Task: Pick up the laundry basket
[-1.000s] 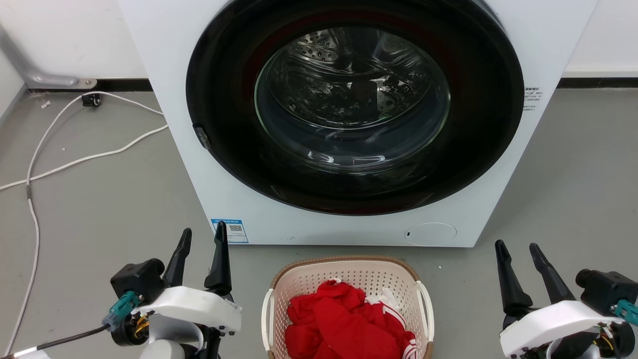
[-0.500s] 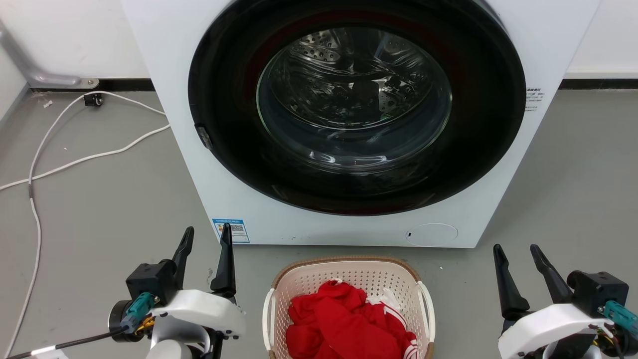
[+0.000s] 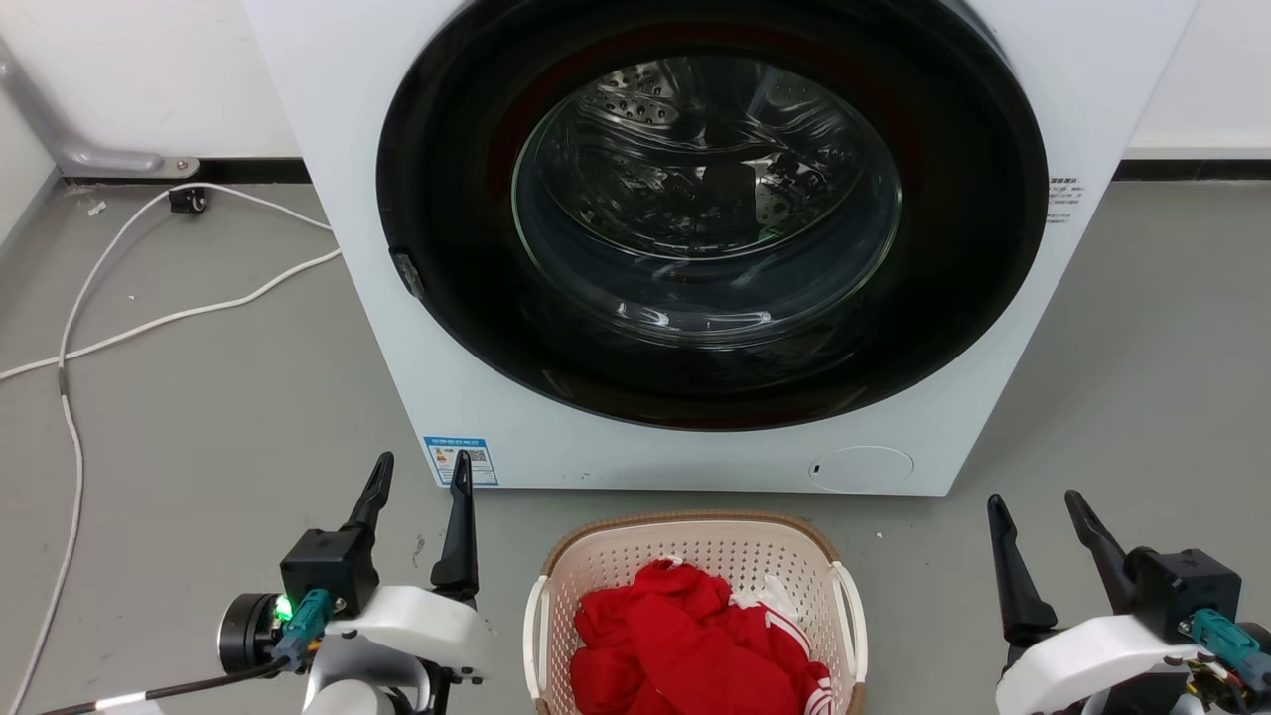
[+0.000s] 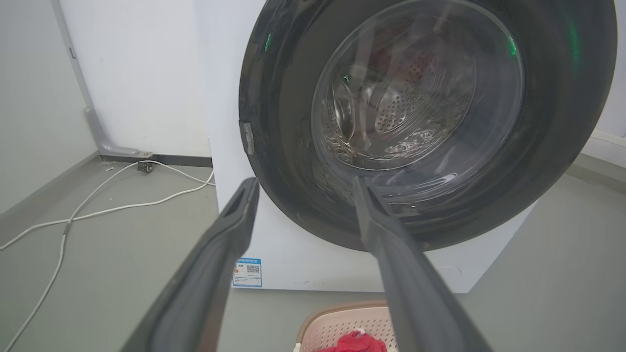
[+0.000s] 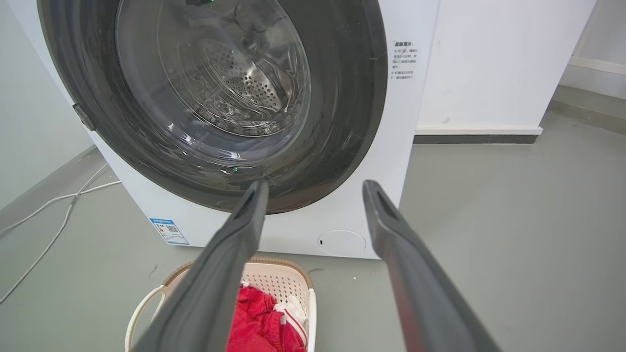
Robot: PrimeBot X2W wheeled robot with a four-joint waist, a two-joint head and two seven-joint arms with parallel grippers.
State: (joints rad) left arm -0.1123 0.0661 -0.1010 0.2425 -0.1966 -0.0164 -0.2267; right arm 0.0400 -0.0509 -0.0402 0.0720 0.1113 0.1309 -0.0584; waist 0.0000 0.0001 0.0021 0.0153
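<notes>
Approach step, nothing gripped yet; laundry basket sits on the floor just in front of the washing machine, red clothes inside; left gripper & right gripper flank it, both w/ fingers spread, empty; next, probably: lower onto the side handles, close, lift level.

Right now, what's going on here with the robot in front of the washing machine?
The robot faces a front-loading washing machine. The laundry basket, holding red clothes, sits on the floor between its arms. The left tool and right tool are both open, one on each side of the basket, touching nothing. The basket is not yet gripped.
</notes>
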